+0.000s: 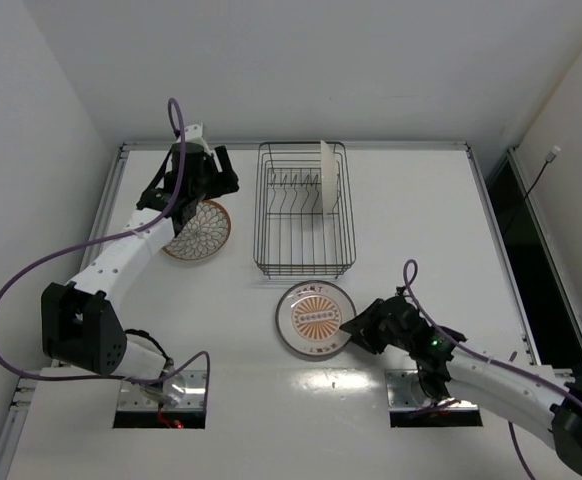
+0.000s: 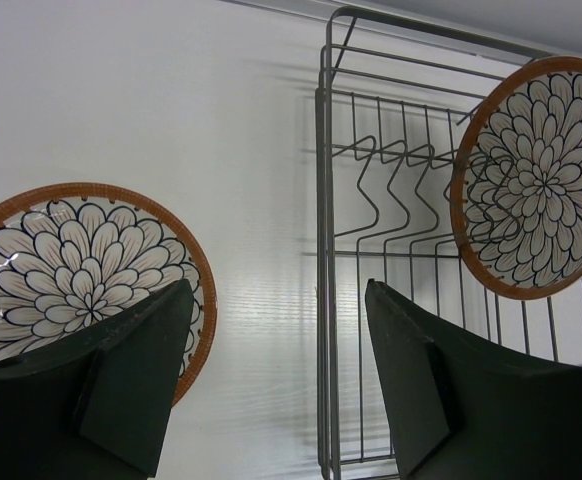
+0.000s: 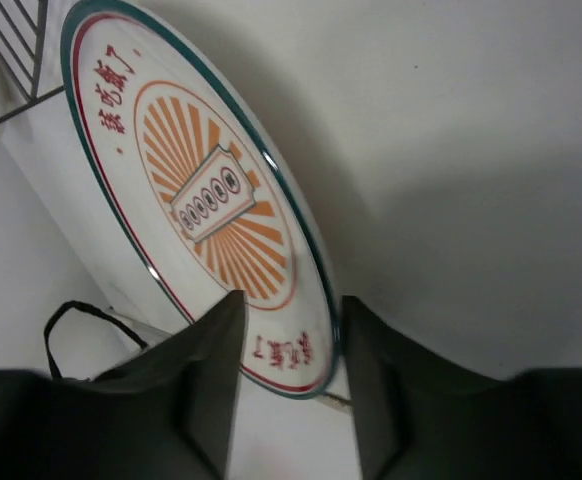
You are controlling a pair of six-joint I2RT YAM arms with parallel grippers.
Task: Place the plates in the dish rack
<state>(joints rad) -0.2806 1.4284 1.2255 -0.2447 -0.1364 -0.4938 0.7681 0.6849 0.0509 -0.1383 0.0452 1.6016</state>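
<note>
Top view: dish rack is standing mid-desk, long axis running near to far. One racked plate is standing on edge at the rack's right side, in line with that axis. The petal plate is lying flat just left of the rack, with the left pincer hovering over its far rim. The sunburst plate is lying flat just in front of the rack, with the right pincer meeting its right rim. The right arm is the nearer to this plate, and the rack lies beyond the plate from that pincer. Left wrist view: the left pincer is gaping wide and holding nothing. The petal plate is showing behind its left finger, the rack wall and the racked plate to the right. Right wrist view: the right pincer is narrowly parted and straddling the sunburst plate's near rim. Whether it is already pressing cannot be told. Red Chinese characters are running round the rim, only the upper-left ones clear enough to read; no brand is showing.
</note>
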